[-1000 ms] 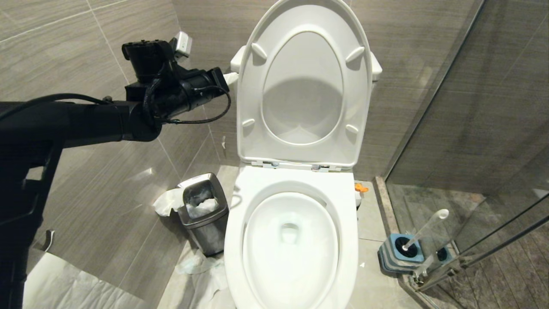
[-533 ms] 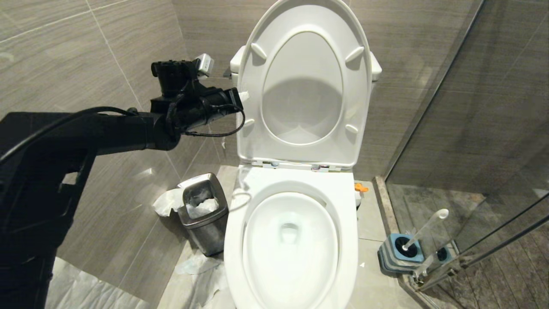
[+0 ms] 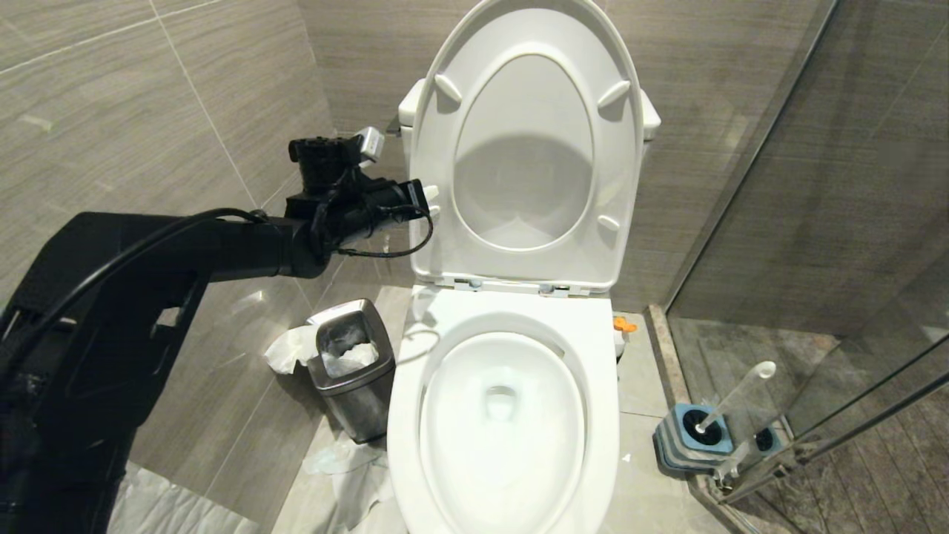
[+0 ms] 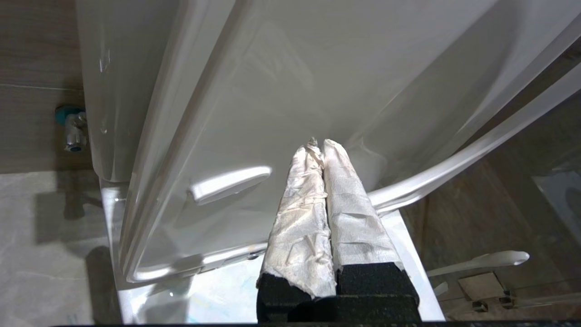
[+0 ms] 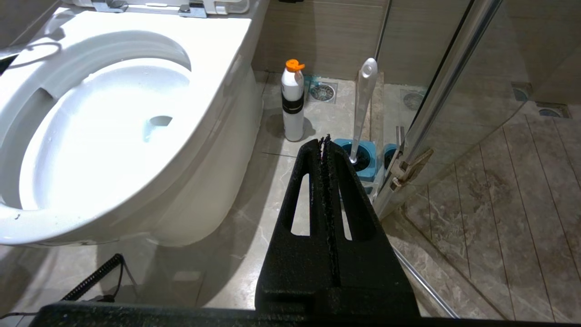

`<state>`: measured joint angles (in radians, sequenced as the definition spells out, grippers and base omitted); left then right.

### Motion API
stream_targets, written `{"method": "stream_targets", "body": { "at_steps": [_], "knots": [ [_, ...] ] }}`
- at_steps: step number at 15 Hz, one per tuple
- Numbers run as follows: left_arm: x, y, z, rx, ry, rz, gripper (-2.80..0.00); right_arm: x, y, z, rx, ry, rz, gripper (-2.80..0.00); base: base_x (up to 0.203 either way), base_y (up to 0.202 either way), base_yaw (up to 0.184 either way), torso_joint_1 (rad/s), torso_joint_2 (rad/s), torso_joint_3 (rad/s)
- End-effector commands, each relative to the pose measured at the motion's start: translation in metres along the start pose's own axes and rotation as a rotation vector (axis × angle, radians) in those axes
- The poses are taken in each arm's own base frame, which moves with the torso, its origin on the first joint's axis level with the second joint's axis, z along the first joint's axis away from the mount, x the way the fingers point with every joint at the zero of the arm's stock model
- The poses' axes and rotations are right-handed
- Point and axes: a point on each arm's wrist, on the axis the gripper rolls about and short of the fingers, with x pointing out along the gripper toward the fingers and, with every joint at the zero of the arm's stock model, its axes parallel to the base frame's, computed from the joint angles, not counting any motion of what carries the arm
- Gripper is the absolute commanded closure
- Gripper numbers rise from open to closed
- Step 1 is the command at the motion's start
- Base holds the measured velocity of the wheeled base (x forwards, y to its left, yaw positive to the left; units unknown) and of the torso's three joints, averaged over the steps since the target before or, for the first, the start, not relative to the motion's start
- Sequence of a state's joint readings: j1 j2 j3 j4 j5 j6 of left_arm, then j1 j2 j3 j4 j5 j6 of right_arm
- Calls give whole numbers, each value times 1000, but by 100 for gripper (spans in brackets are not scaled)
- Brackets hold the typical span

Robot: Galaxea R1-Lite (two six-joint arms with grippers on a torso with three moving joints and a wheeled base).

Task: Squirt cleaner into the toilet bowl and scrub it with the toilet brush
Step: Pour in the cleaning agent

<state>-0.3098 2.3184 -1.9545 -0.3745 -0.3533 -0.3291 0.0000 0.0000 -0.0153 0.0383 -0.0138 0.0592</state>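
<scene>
The white toilet bowl (image 3: 460, 445) (image 5: 91, 136) stands with its seat and lid (image 3: 523, 148) raised against the tank. My left gripper (image 3: 431, 202) (image 4: 317, 145), fingers wrapped in white tissue, is shut on nothing and sits at the left edge of the raised seat. The toilet brush (image 3: 735, 395) (image 5: 364, 100) stands in its blue-topped holder (image 3: 678, 445) on the floor at the right. The cleaner, a white bottle with an orange cap (image 5: 292, 102) (image 3: 624, 324), stands beside the toilet's right side. My right gripper (image 5: 323, 138) hangs shut and empty, low, short of the holder.
A steel waste bin (image 3: 352, 371) with tissue in it stands left of the toilet, with crumpled paper (image 3: 348, 475) on the floor around it. A glass shower door (image 3: 815, 222) closes off the right. A water valve (image 4: 72, 131) sits on the wall behind the tank.
My left arm has swung down and to the right, bringing its shut gripper from beside the tank to the left edge of the raised seat. The rest is as before.
</scene>
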Motion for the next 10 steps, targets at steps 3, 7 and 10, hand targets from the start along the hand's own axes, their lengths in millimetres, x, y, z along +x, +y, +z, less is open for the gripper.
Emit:
{"method": "stream_targets", "body": {
  "at_steps": [3, 7, 10],
  "knots": [
    [10, 11, -19, -3, 15, -14, 0, 0, 0, 0, 1, 0, 0, 0, 0, 0, 0, 0, 0, 0],
    [16, 17, -34, -13, 49, -33, 0, 0, 0, 0, 1, 0, 0, 0, 0, 0, 0, 0, 0, 0],
    [18, 21, -39, -19, 67, -78, 0, 0, 0, 0, 1, -1, 0, 0, 0, 0, 0, 0, 0, 0]
  ]
}}
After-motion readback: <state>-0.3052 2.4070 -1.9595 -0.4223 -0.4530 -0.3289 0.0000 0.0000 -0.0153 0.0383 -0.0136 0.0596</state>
